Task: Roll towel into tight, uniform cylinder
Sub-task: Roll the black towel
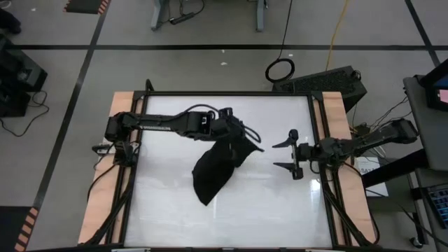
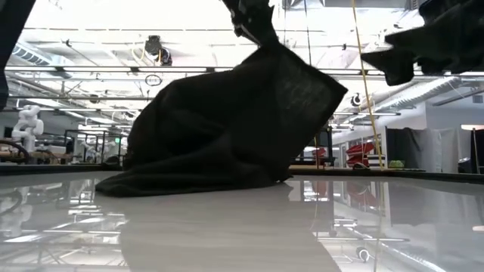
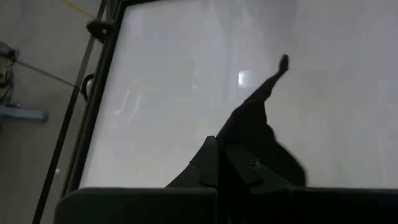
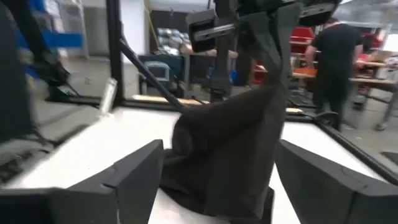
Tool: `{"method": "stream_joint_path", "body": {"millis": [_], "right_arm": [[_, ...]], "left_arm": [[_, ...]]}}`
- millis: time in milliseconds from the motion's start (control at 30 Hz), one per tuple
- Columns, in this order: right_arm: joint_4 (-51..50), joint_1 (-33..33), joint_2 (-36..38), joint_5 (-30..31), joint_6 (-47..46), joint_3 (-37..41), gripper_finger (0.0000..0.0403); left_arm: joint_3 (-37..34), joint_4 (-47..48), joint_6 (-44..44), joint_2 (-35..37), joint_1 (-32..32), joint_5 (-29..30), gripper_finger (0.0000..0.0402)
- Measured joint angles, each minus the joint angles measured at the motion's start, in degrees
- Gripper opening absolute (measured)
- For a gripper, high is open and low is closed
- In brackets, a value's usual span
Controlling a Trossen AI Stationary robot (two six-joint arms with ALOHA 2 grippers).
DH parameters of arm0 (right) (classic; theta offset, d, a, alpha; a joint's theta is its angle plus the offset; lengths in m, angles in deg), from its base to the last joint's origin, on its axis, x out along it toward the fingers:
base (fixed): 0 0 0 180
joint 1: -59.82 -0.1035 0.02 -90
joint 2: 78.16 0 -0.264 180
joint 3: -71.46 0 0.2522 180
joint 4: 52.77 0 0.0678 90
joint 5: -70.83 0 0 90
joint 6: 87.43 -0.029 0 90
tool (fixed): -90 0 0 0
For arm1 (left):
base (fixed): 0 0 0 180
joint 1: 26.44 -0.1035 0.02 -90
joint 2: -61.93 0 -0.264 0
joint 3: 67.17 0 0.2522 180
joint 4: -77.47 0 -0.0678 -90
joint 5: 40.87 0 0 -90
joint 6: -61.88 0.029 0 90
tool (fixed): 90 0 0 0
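Note:
The black towel [image 1: 213,168] hangs bunched from my left gripper [image 1: 236,133], which is shut on it above the middle of the white table [image 1: 168,210]. In the low view the towel [image 2: 227,128] spreads out downward, and its lower edge [image 2: 181,185] lies on the table. My right gripper [image 1: 285,155] stands open near the table's right edge, level and pointing at the towel with a gap between them. In the right wrist view its two fingers [image 4: 134,177] flank the towel [image 4: 230,143], which is farther off. No white tag shows. My left gripper pinches a gathered upper part of the towel [image 2: 261,41] between its two fingers, coming from above and slanting down from the table's left. Several layers seem bunched there [image 3: 239,155]. The towel hangs slack below the fingers, with its lower end [image 1: 205,192] on the table.
A black frame [image 1: 224,94] runs around the table, with wooden boards along the left side [image 1: 105,182] and the right side [image 1: 350,189]. Bare table lies near and left of the towel. In the right wrist view a person [image 4: 333,56] stands in the room beyond the table.

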Motion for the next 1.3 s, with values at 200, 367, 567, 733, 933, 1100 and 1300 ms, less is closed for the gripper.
{"method": "stream_joint_path", "body": {"millis": [200, 367, 567, 733, 933, 1100, 1300], "right_arm": [[3.73, 0.04, -8.21, 5.55, 2.21, 0.0, 0.0286], [8.11, 0.02, -13.63, 10.68, 3.65, 0.0, 0.0263], [10.2, 0.17, -19.21, 10.25, 3.17, -1.45, 0.0244], [10.07, 0.32, -24.87, 11.31, 2.87, -4.37, 0.0242], [9.98, 1.4, -31.41, 14.77, 2.7, -7.54, 0.0242], [9.89, 1.55, -35.76, 14.72, 2.7, -9.78, 0.0225], [9.89, 1.53, -37.13, 14.67, 2.72, -11.19, 0.0133]], "left_arm": [[0.0, -2.32, 0.02, -1.43, -1.71, -2.51, 0.0002], [0.02, -4.03, 0.37, -2.08, -2.49, -4.33, 0.0002], [0.04, -4.98, 0.39, -2.35, -2.49, -4.52, 0.0002], [0.04, -5.84, 0.39, -2.32, -2.49, -4.56, 0.0002], [0.04, -5.83, 0.09, -2.27, -2.29, -4.74, 0.0002], [0.04, -5.08, 0.08, -2.27, -1.83, -4.74, 0.0002], [0.04, -2.8, -0.04, -2.27, -1.83, -4.74, 0.0002]]}}
